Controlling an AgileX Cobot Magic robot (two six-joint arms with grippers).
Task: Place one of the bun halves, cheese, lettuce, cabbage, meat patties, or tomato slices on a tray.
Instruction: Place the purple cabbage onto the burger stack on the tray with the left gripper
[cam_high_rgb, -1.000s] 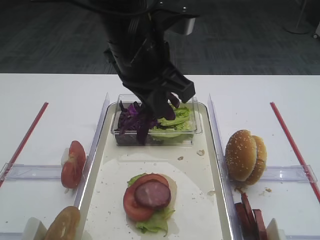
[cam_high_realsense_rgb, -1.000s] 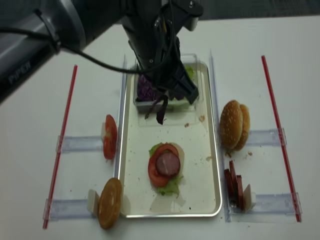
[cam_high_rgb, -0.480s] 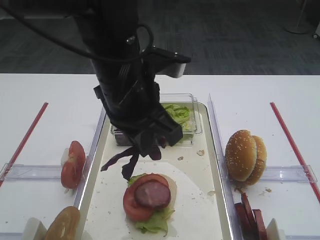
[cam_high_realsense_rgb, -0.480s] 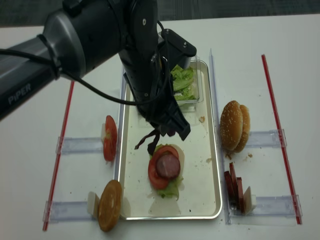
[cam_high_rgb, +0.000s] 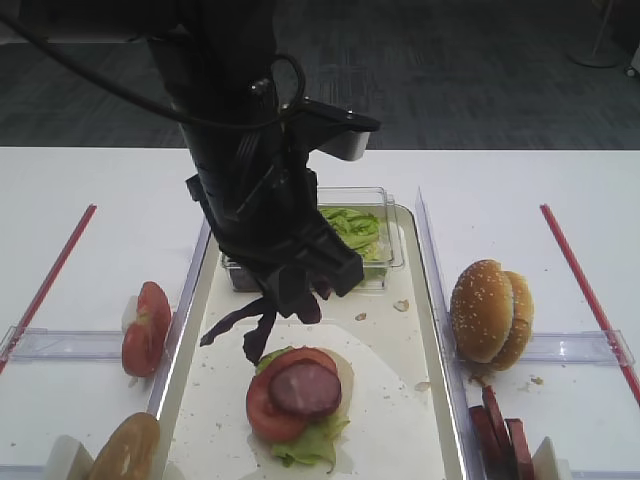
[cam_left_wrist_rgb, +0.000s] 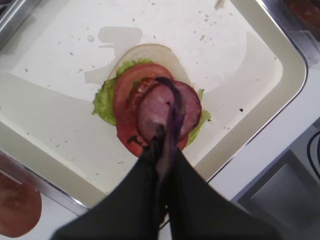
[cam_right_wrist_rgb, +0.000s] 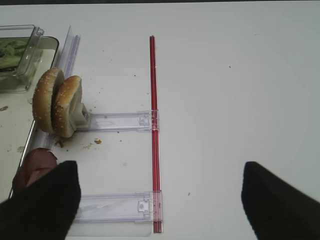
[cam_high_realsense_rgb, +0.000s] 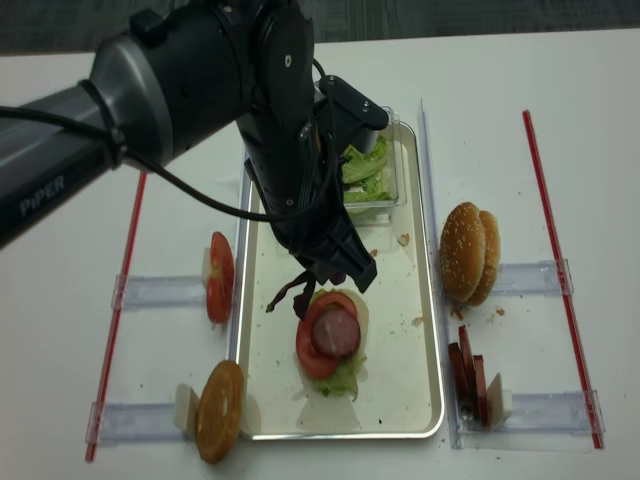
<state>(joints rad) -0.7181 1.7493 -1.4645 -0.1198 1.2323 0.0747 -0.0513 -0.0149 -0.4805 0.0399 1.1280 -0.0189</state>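
Observation:
My left gripper (cam_high_rgb: 292, 296) (cam_high_realsense_rgb: 325, 272) (cam_left_wrist_rgb: 165, 145) is shut on dark purple cabbage (cam_high_rgb: 245, 325) (cam_left_wrist_rgb: 175, 112) strips. They dangle just above a stack on the tray (cam_high_rgb: 440, 330) (cam_high_realsense_rgb: 428, 330). The stack is a pale bun half under lettuce (cam_high_rgb: 310, 445), a tomato slice (cam_high_rgb: 262, 412) and a meat patty (cam_high_rgb: 305, 388) (cam_left_wrist_rgb: 162, 107). My right gripper (cam_right_wrist_rgb: 160, 200) hangs open over bare table beside the bun halves (cam_right_wrist_rgb: 57, 102) (cam_high_rgb: 490, 312), holding nothing. No cheese is in view.
A clear box (cam_high_rgb: 372, 262) with lettuce sits at the tray's far end. Tomato slices (cam_high_rgb: 147, 325) and another bun half (cam_high_rgb: 128, 448) stand in holders on the left. Meat patties (cam_high_rgb: 498, 425) stand at front right. Red strips (cam_right_wrist_rgb: 154, 125) run along both sides.
The left gripper has carried the cabbage from the clear box toward the front of the tray, to above the stack. In the last half second it has hardly moved.

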